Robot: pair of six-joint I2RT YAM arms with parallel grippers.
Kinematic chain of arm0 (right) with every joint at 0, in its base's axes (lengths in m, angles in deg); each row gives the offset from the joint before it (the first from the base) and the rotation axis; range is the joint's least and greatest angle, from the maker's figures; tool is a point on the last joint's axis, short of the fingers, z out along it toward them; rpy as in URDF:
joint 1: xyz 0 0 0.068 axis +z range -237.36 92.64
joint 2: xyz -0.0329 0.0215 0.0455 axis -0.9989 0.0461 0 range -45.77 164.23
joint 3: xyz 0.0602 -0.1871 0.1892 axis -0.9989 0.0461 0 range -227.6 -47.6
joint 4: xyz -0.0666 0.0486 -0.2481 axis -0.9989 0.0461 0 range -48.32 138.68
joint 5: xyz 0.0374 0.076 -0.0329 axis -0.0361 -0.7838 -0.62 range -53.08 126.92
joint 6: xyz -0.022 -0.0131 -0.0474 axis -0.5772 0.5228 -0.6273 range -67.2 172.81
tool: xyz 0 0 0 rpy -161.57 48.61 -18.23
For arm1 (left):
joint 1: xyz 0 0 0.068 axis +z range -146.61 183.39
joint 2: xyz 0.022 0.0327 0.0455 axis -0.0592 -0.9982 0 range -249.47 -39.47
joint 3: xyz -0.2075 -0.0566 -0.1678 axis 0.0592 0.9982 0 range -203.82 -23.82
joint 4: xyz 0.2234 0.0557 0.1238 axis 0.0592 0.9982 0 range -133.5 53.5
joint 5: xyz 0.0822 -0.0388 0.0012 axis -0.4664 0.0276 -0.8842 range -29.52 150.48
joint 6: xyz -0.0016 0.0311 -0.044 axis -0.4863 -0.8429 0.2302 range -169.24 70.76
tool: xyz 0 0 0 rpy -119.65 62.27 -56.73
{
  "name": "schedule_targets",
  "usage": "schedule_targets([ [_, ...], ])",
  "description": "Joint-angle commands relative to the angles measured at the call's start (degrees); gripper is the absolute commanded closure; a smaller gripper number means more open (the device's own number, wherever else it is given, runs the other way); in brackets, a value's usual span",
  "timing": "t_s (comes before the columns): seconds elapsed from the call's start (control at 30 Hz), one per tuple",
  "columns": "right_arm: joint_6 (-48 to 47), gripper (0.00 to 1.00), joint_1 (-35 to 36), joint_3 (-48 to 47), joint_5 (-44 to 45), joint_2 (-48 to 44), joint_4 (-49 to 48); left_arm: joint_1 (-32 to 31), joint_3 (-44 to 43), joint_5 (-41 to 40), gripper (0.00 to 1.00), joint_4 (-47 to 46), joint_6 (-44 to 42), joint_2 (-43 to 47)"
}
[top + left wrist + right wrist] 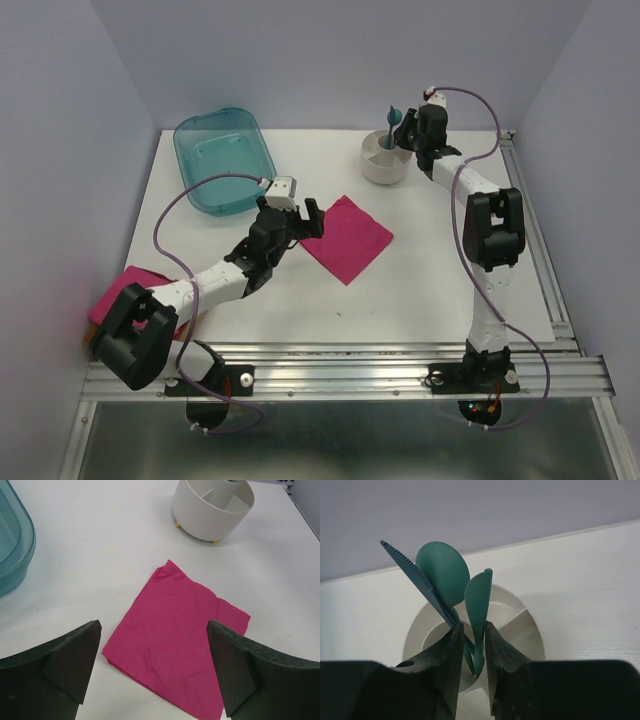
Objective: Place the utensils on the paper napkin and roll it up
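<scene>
I stood in a robot lab cell: my left arm (215, 280) and right arm (490, 230) were bolted to aluminium rails (350, 365) at the near edge of a white table (400, 300), plain lavender walls (330, 60) enclosing it.

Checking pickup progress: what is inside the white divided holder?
The white divided holder has three dark-teal utensils in one compartment: a spoon and two serrated knives. The right gripper flanks their handles, hiding the lower ends.

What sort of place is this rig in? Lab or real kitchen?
Most likely a lab test cell, not a kitchen: white tabletop on aluminium framing, plain lilac walls boxing it in on three sides.
</scene>
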Motion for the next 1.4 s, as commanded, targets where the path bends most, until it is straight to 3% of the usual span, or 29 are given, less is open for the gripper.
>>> schedule_targets([
  [0.0, -1.11, 0.72, 0.09, -1.13, 0.51, -0.9, -5.58, -0.52, -2.6, 0.27, 0.02, -1.86, -1.26, 0.55],
  [0.27, -1.63, 0.93, 0.0, -1.66, 0.77, -0.72, -5.84, -0.69, -3.48, 0.8, 0.02, -1.51, -1.44, -0.77],
  [0.8, -6.73, 0.94, 0.0, 2.12, 6.84, -12.23, -7.86, -1.13, -3.92, 1.24, 0.02, -1.07, -1.61, -1.2],
  [1.03, -4.63, 0.95, 0.0, 5.72, 3.51, -21.02, -5.58, -1.22, -4.1, 0.89, 0.02, -0.89, -1.88, -1.12],
  [1.2, -0.15, 0.95, 0.0, 5.91, -3.08, -24.54, 5.12, -1.22, -4.27, 0.97, 0.02, -0.37, -1.88, -1.29],
  [1.23, 0.56, 0.95, 0.09, 5.03, -7.96, -24.89, 11.41, -1.22, -4.28, 1.15, 0.02, -0.37, -1.79, -1.21],
  [1.37, 4.42, 0.95, 0.09, 3.09, -16.34, -25.33, 21.3, -1.22, -5.41, 2.03, 0.02, 1.04, -1.88, -2.35],
])
